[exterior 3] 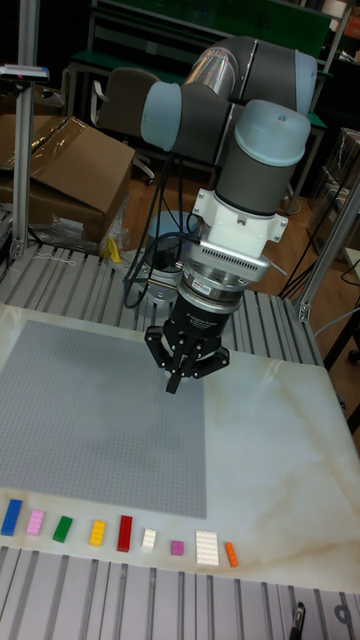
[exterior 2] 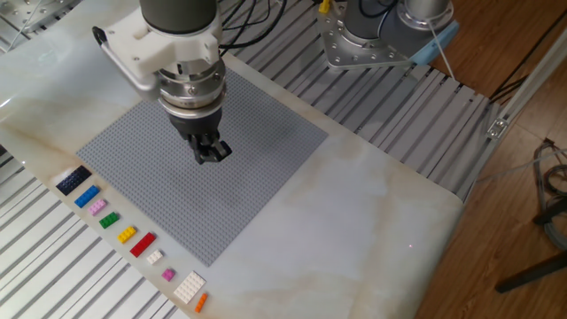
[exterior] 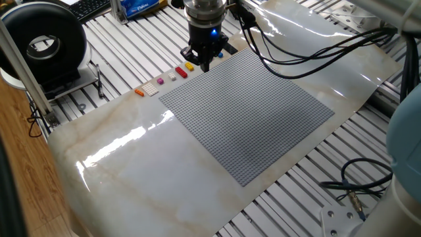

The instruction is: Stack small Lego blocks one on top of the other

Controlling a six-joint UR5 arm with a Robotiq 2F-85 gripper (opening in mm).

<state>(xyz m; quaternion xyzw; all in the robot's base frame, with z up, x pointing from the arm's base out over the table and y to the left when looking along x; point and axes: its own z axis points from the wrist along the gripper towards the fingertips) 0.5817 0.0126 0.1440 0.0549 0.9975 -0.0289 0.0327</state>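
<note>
The end effector [exterior 2: 213, 152] hangs over the grey baseplate [exterior 2: 257, 133], its fingers drawn together with nothing visible between them, so by my reading no brick has been picked yet and the task stands at its first step: going for a block. The small Lego blocks lie in a row on the bare marble strip of the bench [exterior 2: 372, 204], along the baseplate's edge nearest the slatted frame: the black block [exterior 2: 73, 181] at one end, the blue block [exterior 2: 86, 197] beside it, then a pale pink block [exterior 2: 97, 208]; a small pink-purple block [exterior 2: 168, 276] sits well down the row, towards the other end. The next move likely calls for parting the fingers, travelling out past the baseplate edge and coming down squarely over one brick. The row is tight: a green block [exterior 2: 109, 220], a yellow block [exterior 2: 127, 235], a red block [exterior 2: 143, 245], white pieces and an orange block [exterior 2: 200, 302] lie close by, so neighbours could be nudged. Cables [exterior: 309, 56] trail across the far corner of the bench, clear of the row.
</note>
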